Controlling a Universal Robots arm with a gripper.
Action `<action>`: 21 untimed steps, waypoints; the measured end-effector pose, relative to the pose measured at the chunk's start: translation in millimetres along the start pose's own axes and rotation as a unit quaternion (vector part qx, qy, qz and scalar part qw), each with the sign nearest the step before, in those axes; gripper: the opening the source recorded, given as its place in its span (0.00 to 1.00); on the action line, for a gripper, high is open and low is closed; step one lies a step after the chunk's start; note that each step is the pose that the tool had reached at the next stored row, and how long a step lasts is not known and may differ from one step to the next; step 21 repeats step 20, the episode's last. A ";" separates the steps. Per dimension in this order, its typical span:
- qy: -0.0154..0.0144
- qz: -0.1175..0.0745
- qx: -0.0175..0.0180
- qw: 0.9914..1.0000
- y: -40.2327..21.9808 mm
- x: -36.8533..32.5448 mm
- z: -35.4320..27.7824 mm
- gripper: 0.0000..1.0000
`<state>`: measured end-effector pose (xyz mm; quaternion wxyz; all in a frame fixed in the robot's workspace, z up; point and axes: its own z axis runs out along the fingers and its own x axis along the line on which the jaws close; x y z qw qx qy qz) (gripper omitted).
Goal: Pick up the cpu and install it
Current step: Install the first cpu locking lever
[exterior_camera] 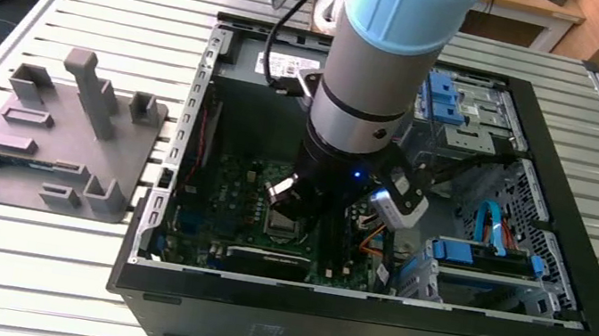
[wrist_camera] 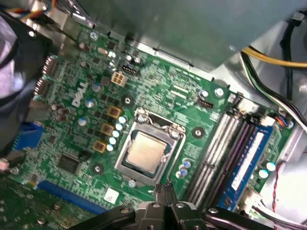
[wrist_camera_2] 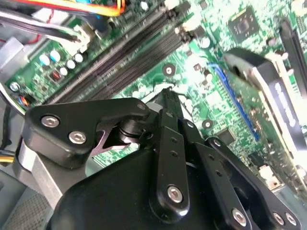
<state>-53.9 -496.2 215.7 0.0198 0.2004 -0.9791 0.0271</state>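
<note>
The cpu [wrist_camera: 144,154], a small flat square chip with a pale metal top, lies inside the metal-framed socket [wrist_camera: 169,136] on the green motherboard [wrist_camera: 72,124]; the socket frame stands around it. My gripper [wrist_camera: 165,187] hangs just off the socket's edge, a little above the board, fingers pressed together with nothing between them. In the second wrist view the black gripper [wrist_camera_2: 167,95] points down at the board. In the exterior view the arm reaches into the open computer case [exterior_camera: 594,133] and the gripper [exterior_camera: 295,214] sits over the socket area.
A grey plastic fixture [exterior_camera: 51,138] stands on the slatted table at the exterior view's left. Memory slots with a blue-labelled stick [wrist_camera: 249,158] run beside the socket. Cables [wrist_camera: 268,60], drive bays [exterior_camera: 490,257] and an expansion card [wrist_camera_2: 280,103] crowd the case.
</note>
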 end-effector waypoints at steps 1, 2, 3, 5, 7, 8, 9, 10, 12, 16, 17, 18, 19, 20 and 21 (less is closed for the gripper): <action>0.000 0.000 0.000 1.000 1.7 1.6 0.1 0.11; 0.000 0.001 0.000 1.000 3.5 3.6 0.2 0.11; 0.000 0.001 0.000 1.000 5.3 5.8 0.4 0.11; 0.000 0.003 0.000 1.000 8.8 11.2 0.6 0.11; 0.000 0.004 0.000 1.000 12.3 17.0 0.7 0.11; 0.000 0.005 0.000 1.000 14.3 19.4 0.8 0.11; 0.000 0.005 0.000 1.000 15.9 20.2 0.8 0.11; 0.000 0.006 0.000 1.000 17.6 20.1 0.8 0.11; 0.000 0.006 0.000 1.000 20.5 19.1 0.8 0.11; 0.000 0.006 0.000 1.000 21.2 18.8 0.8 0.11; 0.000 0.006 0.000 1.000 21.9 18.5 0.7 0.11; 0.000 0.006 0.000 1.000 22.6 18.2 0.7 0.11; 0.000 0.006 0.000 1.000 22.6 18.2 0.7 0.11; 0.000 0.006 0.000 1.000 22.6 18.2 0.7 0.11; 0.000 0.006 0.000 1.000 22.6 18.2 0.7 0.11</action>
